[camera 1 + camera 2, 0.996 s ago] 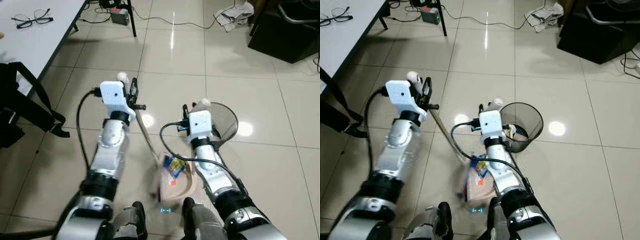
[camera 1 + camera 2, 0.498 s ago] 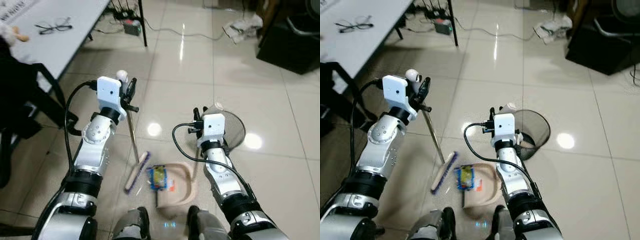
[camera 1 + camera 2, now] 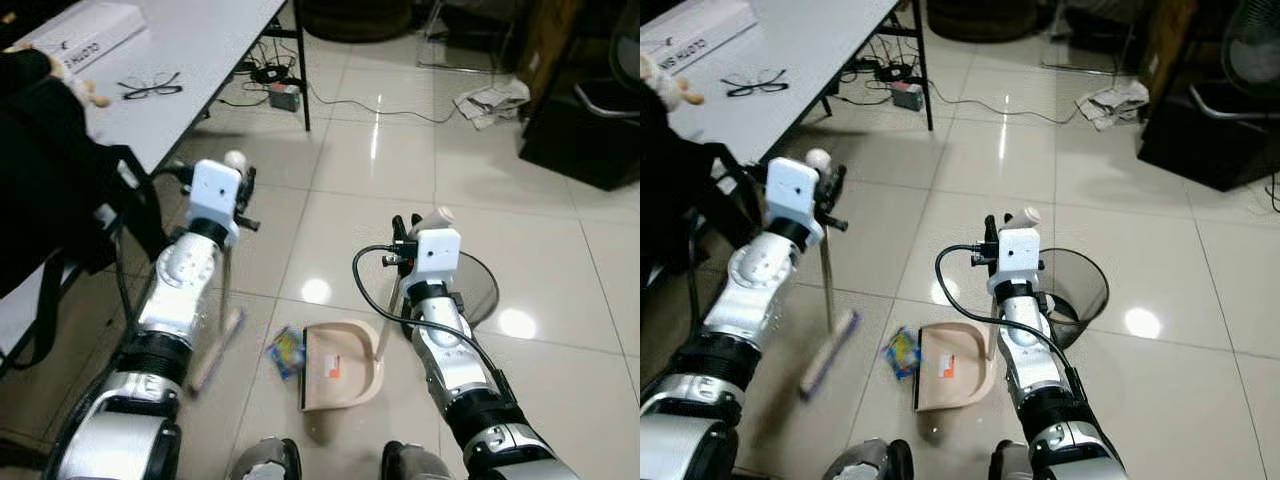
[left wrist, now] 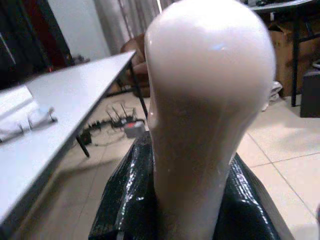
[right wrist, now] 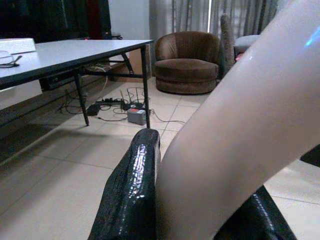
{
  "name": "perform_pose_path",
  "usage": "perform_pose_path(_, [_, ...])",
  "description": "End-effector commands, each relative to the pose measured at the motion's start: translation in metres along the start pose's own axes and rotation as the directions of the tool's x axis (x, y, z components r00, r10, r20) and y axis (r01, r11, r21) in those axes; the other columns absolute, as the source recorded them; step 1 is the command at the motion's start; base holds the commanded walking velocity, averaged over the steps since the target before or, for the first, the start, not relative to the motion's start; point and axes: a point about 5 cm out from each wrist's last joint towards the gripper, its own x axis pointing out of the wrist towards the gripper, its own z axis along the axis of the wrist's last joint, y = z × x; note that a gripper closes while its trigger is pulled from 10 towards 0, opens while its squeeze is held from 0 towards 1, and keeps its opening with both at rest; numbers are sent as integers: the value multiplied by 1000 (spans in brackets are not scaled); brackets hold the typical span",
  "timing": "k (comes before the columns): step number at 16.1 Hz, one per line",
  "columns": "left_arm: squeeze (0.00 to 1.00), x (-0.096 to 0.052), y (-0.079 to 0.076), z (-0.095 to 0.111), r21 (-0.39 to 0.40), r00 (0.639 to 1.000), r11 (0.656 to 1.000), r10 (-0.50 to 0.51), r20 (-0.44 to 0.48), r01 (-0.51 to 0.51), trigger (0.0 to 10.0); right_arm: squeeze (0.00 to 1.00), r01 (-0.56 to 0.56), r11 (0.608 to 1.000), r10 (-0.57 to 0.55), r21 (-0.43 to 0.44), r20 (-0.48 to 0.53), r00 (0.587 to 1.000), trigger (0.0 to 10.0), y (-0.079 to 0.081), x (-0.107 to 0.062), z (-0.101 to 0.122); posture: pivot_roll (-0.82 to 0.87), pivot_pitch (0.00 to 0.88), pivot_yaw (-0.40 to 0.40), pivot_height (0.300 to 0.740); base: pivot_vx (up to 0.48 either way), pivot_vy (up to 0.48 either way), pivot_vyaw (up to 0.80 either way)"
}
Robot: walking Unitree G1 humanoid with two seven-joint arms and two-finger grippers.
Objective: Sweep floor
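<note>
Left wrist view: black fingers (image 4: 130, 200) clenched around the rounded top of the broom handle (image 4: 205, 100); grip set high, likely for a long swing. Left gripper (image 3: 243, 190) holds the broom (image 3: 828, 352) out to the robot's left, brush head drawn apart from the snack wrapper (image 3: 285, 347), probably readying a stroke. Right gripper (image 3: 992, 232) grasps the dustpan handle (image 5: 240, 120), holding the dustpan (image 3: 340, 364) flat on the tiled floor (image 3: 350, 180), mouth just beside the wrapper. Wire bin (image 3: 1080, 292) stands near, behind the right arm, presumably for emptying.

The broom head (image 3: 215, 350) is motion-blurred; the dustpan handle (image 5: 235, 140) runs off frame.
</note>
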Motion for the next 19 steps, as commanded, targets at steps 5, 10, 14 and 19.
perform_pose_path(5, [0,4,-31,-7,-46,1000,999,14,-6,-14,10000,0,-6,1000,6,-28,20,1000,10000,-4,-3,2,-62,73,75,740,0,0,0])
perform_pose_path(10, [0,-1,-26,-8,-22,990,991,136,43,-135,10000,0,18,995,-12,-97,67,998,10000,-9,-3,11,-83,153,55,740,0,0,0])
perform_pose_path(14, [0,-1,-30,-9,17,989,991,131,70,-132,10000,0,89,978,-81,-187,53,995,10000,-19,0,9,-110,244,54,740,0,0,0])
perform_pose_path(19, [0,10,-37,-4,41,989,991,123,80,-127,10000,0,90,976,-77,-198,73,994,10000,-9,11,18,-139,321,51,740,0,0,0])
